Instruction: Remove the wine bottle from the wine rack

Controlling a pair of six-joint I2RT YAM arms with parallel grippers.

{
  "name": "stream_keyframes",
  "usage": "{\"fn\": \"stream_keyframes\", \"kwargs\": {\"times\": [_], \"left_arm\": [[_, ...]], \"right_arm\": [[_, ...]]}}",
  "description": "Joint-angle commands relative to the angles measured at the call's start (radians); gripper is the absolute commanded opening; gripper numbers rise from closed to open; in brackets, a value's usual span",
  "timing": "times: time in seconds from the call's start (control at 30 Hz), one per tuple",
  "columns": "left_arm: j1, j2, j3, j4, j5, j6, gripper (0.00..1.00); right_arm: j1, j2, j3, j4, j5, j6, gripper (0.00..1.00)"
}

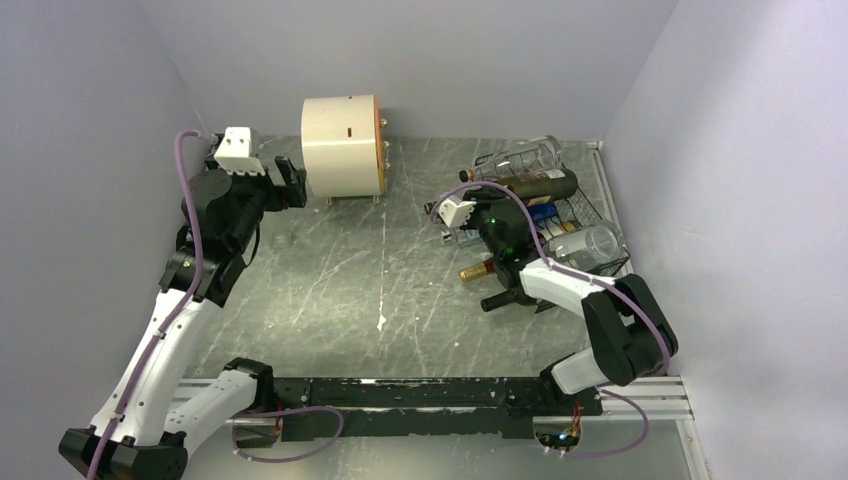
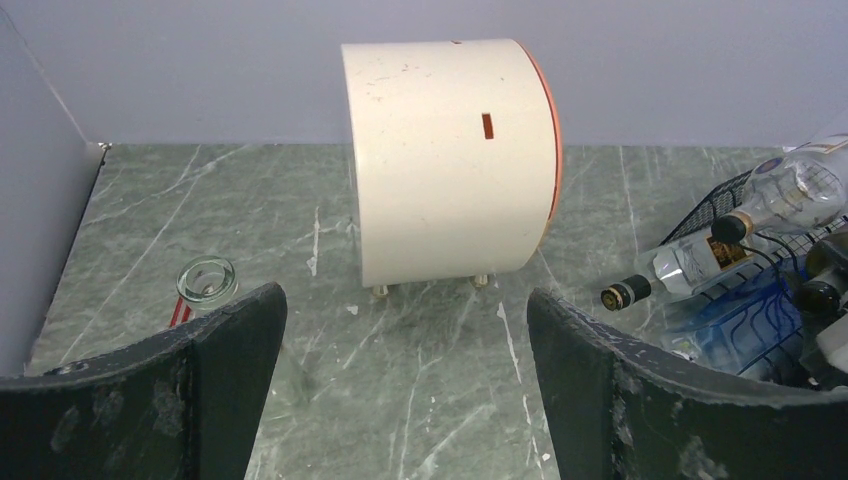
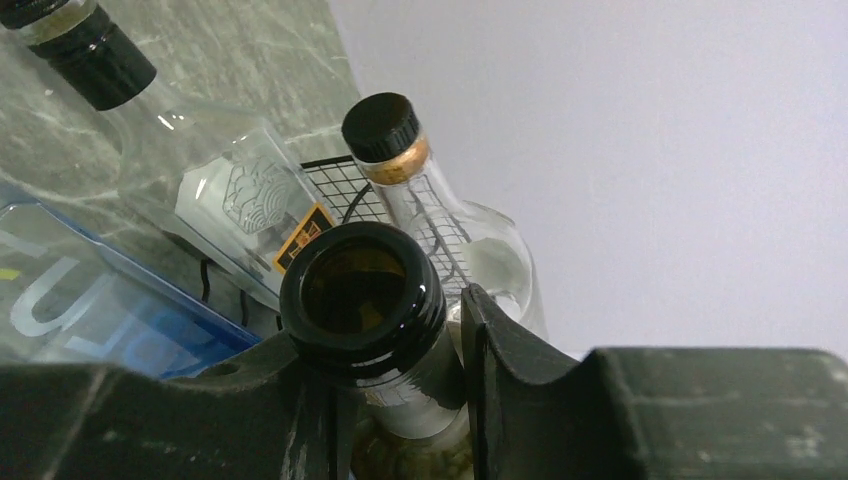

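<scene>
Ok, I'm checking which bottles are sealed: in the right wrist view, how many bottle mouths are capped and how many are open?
Capped: 2, the upper-left bottle and the copper-banded bottle
Open: 1, the dark wine bottle
Total: 3

Robot test cell in a lab

Plain lilac-grey walls (image 1: pixel 90 100) box in a scratched green marbled counter (image 1: pixel 380 290). The left arm (image 1: pixel 170 330) and right arm (image 1: pixel 600 310) are bolted to an aluminium rail (image 1: pixel 655 405) at its near edge and trail purple cables (image 1: pixel 181 175). On the counter sit staged props: a cream drum (image 1: pixel 342 145) and a black wire wine rack (image 1: pixel 598 215) of bottles.
</scene>
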Motion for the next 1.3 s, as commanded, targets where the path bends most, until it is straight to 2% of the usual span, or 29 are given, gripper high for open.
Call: {"fn": "stream_keyframes", "kwargs": {"times": [0.0, 0.3, 0.77, 0.87, 1.1, 1.27], "left_arm": [[0.008, 0.0, 0.004, 0.03, 0.026, -0.011, 0.93], [0.012, 0.007, 0.004, 0.027, 0.023, -0.011, 0.93], [0.038, 0.016, 0.009, 0.023, 0.033, -0.019, 0.93], [0.04, 0.015, 0.011, 0.02, 0.024, -0.015, 0.93], [0.041, 0.007, 0.012, 0.016, 0.019, -0.015, 0.93], [0.041, 0.007, 0.012, 0.017, 0.02, -0.015, 0.93]], "right_arm": [[-0.006, -0.057, -0.025, 0.018, 0.015, 0.129, 0.19], [-0.004, -0.162, 0.007, -0.048, 0.024, 0.177, 0.0], [0.009, -0.267, 0.085, -0.113, 0.027, 0.262, 0.0], [0.009, -0.28, 0.126, -0.169, 0.017, 0.28, 0.0], [0.108, -0.31, 0.208, -0.273, 0.082, 0.282, 0.0], [0.152, -0.339, 0.22, -0.288, 0.151, 0.31, 0.0]]}}
